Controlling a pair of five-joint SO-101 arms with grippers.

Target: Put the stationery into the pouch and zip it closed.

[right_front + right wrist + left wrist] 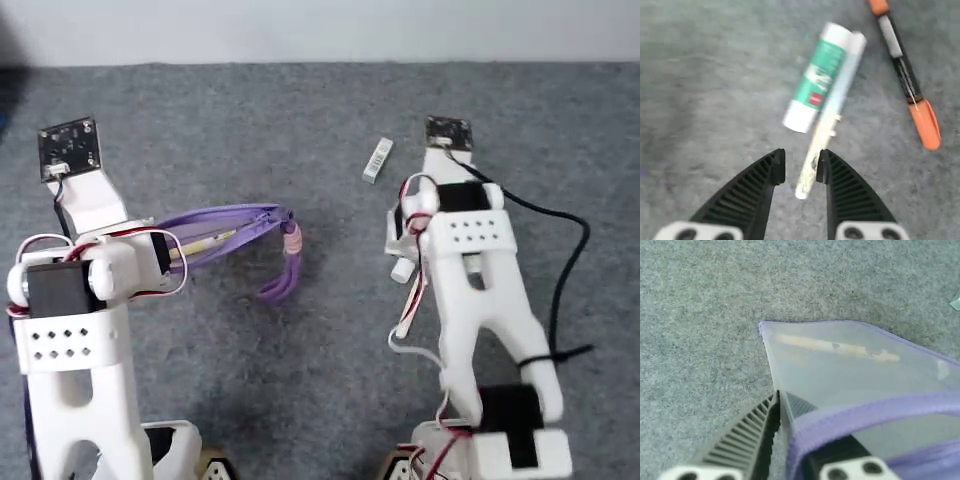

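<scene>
Pouch (225, 232), clear with purple trim, is clamped by the left gripper (780, 399) near the tabletop's (300, 380) left edge. Right gripper (799, 165) is part open above a pale pen (827, 132) lying against a glue stick (817, 92), near an orange marker (905, 75)

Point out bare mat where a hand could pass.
Bare: the mat between the pouch and the right arm, and the far strip by the wall. Crowded: around the right pincer, where glue stick, clear pen and orange marker lie.

One purple pouch (225, 220), one glue stick (817, 85), one orange marker (905, 75), one clear pen (827, 125), one pale stick (835, 347).
</scene>
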